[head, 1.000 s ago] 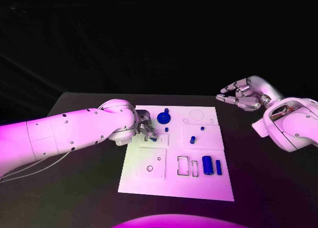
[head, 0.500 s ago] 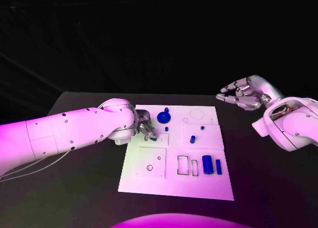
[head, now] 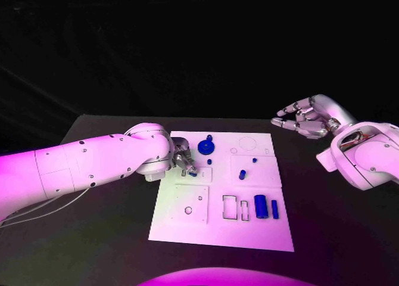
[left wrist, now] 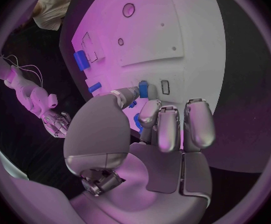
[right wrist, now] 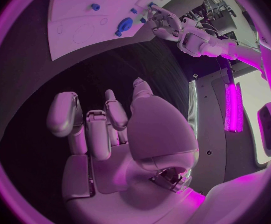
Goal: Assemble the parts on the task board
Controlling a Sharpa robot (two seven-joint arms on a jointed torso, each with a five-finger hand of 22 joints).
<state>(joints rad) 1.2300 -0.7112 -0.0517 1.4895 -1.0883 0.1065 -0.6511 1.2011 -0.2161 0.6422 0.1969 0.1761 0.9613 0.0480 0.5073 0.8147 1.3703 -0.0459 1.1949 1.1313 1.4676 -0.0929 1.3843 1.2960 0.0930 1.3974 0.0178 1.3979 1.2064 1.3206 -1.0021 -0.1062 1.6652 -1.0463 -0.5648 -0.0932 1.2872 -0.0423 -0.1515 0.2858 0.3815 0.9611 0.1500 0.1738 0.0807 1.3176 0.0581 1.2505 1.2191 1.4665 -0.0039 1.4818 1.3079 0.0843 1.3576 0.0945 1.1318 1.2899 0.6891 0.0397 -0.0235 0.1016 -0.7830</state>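
Note:
The white task board (head: 221,229) lies in the middle of the black table. My left hand (head: 182,162) hovers low over the board's left part and pinches a small blue part (left wrist: 143,88) between thumb and a finger, beside a small rectangular slot (left wrist: 165,86). On the board lie a round blue piece (head: 205,147), a blue peg (head: 242,174), a blue cylinder (head: 261,206) and a thin blue bar (head: 273,208). My right hand (head: 304,118) hangs in the air past the board's far right corner, fingers loosely curved and apart, holding nothing.
Outlined recesses (head: 230,207) and a square plate with a hole (head: 190,204) mark the board's near half. Bare black table (head: 105,226) flanks the board on both sides. My left forearm (head: 88,167) reaches over the table's left part.
My left hand has shifted only slightly over the board, the small blue part still in its pinch. The right hand has not moved.

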